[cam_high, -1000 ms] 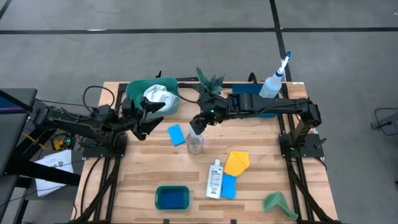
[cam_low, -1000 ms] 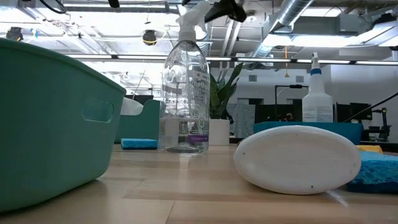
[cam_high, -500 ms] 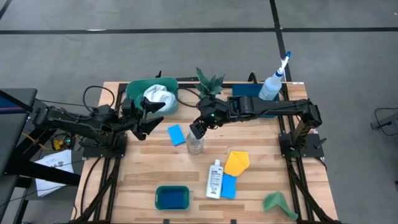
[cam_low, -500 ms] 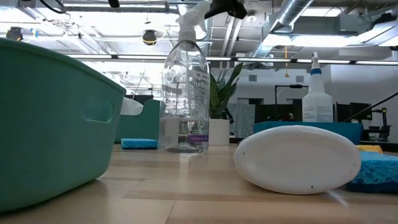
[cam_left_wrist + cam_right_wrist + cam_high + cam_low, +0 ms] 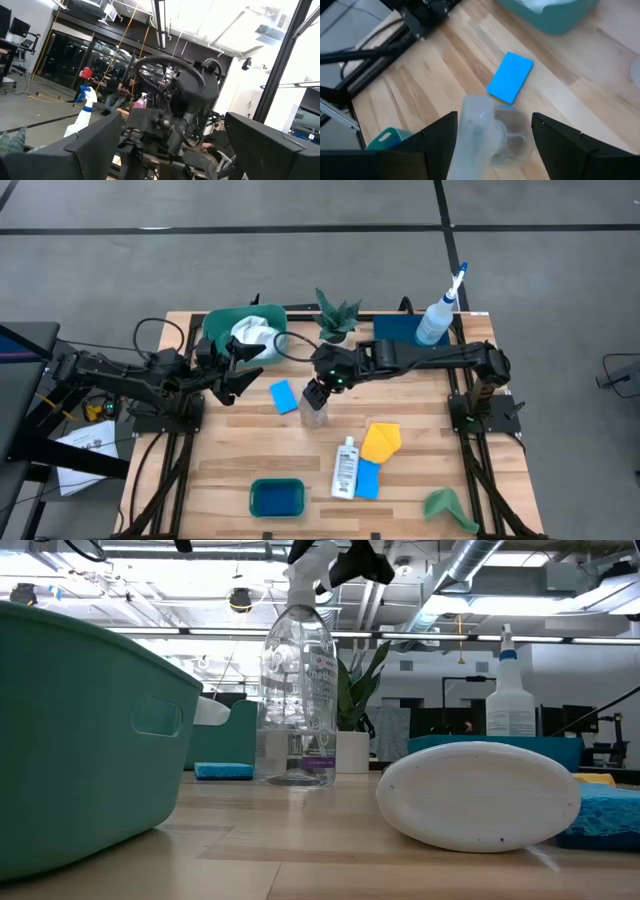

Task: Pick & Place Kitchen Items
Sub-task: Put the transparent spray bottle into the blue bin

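Observation:
The clear spray bottle (image 5: 313, 411) stands upright on its base at mid-table. My right gripper (image 5: 316, 391) hangs open just over it, slanting down, one finger on either side of the bottle's white trigger head (image 5: 477, 125). A gap shows beside the fingers (image 5: 555, 140). In the low view the gripper (image 5: 357, 560) sits beside the trigger head (image 5: 308, 562). A blue sponge (image 5: 284, 396) lies flat left of the bottle. My left gripper (image 5: 243, 370) waits open above the table's left side, with nothing between its fingers (image 5: 95, 145).
A small white bottle (image 5: 346, 467) lies on its side near a yellow cloth (image 5: 381, 441) and a second blue sponge (image 5: 368, 479). A green cloth (image 5: 445, 505) lies front right. There is a green tub (image 5: 222, 330) with a white cloth, another tub (image 5: 276, 497), a plant (image 5: 337, 315) and a white spray bottle (image 5: 437, 315).
My right gripper has come down and a little toward the table's near edge, so that its fingers now flank the clear spray bottle's trigger head. It has stayed open. The bottle has not moved.

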Controlling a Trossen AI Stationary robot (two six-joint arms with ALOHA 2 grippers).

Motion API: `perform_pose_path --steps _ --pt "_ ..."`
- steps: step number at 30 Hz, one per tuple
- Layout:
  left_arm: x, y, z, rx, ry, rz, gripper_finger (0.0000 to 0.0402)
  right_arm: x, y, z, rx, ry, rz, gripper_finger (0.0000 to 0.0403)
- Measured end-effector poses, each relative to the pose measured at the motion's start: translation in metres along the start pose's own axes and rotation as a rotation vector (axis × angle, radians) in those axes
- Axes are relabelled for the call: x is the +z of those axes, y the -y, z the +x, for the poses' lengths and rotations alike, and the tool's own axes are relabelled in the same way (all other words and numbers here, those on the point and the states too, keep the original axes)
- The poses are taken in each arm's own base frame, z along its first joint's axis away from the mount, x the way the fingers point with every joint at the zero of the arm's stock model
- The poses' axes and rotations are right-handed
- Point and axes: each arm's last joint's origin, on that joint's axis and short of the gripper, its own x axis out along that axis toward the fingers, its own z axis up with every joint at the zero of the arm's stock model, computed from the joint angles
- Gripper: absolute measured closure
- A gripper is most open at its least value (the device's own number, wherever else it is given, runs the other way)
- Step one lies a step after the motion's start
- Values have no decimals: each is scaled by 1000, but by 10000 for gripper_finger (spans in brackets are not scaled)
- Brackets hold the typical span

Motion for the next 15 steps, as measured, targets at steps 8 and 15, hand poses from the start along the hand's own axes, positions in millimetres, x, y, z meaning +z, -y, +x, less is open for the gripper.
perform_pose_path --steps 8,15 --pt "0 0 0 0 0 0 54 -8 -2 9 -12 -64 -1 158" --pt "0 0 0 0 0 0 54 -9 -1 10 -25 -74 8 186"
